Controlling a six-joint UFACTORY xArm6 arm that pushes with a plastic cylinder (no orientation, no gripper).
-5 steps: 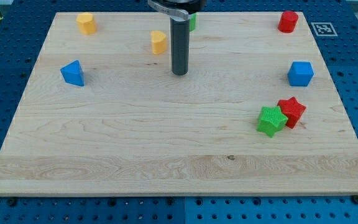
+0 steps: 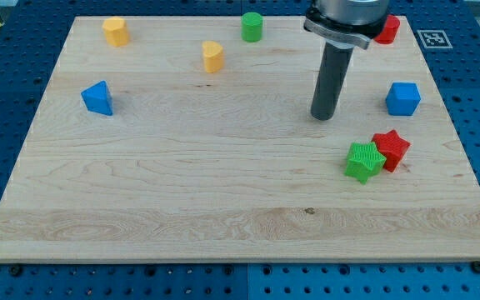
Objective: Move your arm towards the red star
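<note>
Red star point(image 2: 392, 149) lying below and right of my tip point(image 2: 323, 117), apart from it.
My tip, a bare rod end holding nothing, is pressing no block. The ridged, five-pointed red star is touching a green star point(image 2: 362, 161) on its left. Also sitting around: two blue blocks, two yellow, one green cylinder point(image 2: 252, 27), and one red block, possibly a cylinder, partly hidden.

Pale, matt wood-grain board point(image 2: 182, 183); ribbed plastic-looking red star point(image 2: 391, 149); smooth dark rod, my tip point(image 2: 322, 117).
</note>
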